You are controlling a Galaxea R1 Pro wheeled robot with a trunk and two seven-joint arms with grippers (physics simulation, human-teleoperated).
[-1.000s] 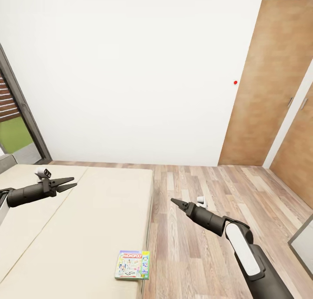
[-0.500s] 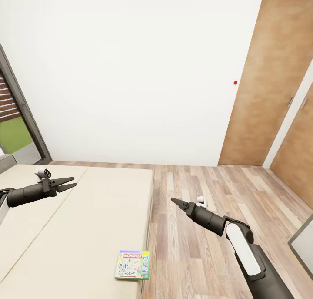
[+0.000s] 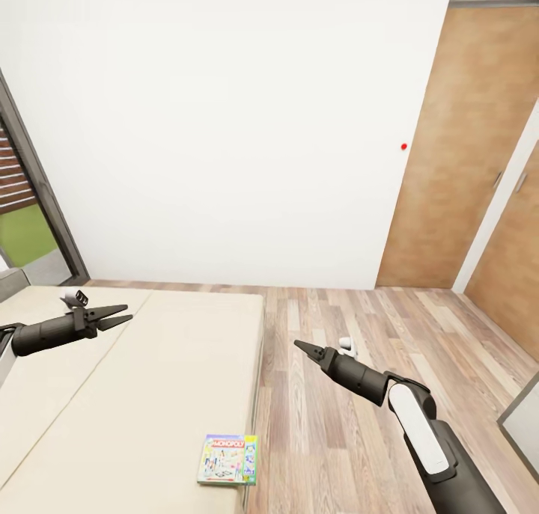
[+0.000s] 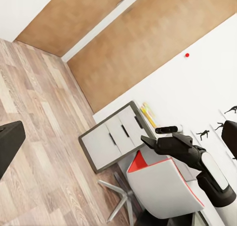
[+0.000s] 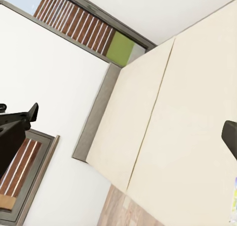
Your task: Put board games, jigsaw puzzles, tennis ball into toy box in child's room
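Note:
One board game, a thin pale multicoloured box, lies flat on the bed close to its floor-side edge. My left gripper hovers open over the far left of the beige mattress, well away from the game. Out over the wood floor beside the bed, my right gripper is open and holds nothing. The left wrist view looks past my right arm to the table with its white drawer fronts. The toy box, jigsaw puzzles and tennis ball are out of view.
Two wooden doors stand at the far right, and a white wall closes the room ahead. A dark-framed window is at the left. A red and white chair stands at the table. A table corner shows at the lower right.
The whole head view has slid slightly downward, so the camera moved. Both arms and the board game keep their places.

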